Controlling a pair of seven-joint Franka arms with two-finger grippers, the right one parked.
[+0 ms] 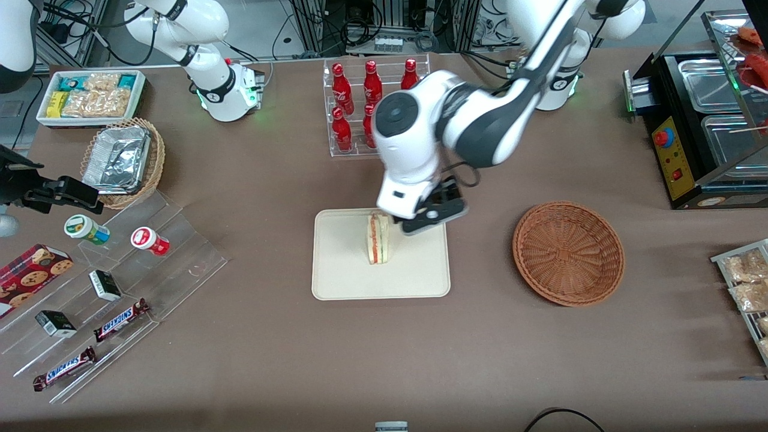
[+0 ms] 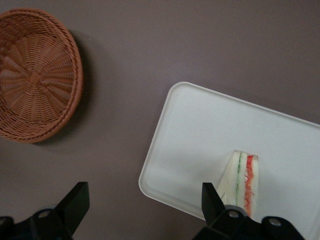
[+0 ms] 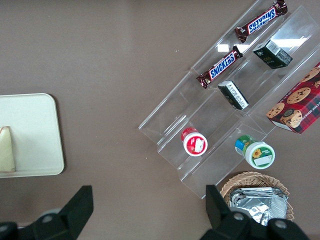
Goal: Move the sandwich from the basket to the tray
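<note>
The sandwich (image 1: 378,239) sits on the tray (image 1: 342,282); the basket (image 1: 568,252) has nothing inside. The gripper (image 1: 427,217) hangs above the tray, fingers spread wide, holding nothing. Job looks not yet begun; next, lower to the sandwich

The working arm blurs at upper centre of the front view, hiding the tray's (image 1: 336,270) upper edge. The tool (image 1: 429,217) is partly hidden under it. The sandwich (image 3: 6,150) is cut by the right wrist view's left edge.

The word "SNICKERS" stands in blue letters on two brown candy bars (image 3: 222,66) (image 3: 261,20) lying on the clear plastic steps (image 3: 210,125). The red bottles (image 1: 372,84) carry white writing, maybe Coca-Cola, but it cannot be read for sure.
</note>
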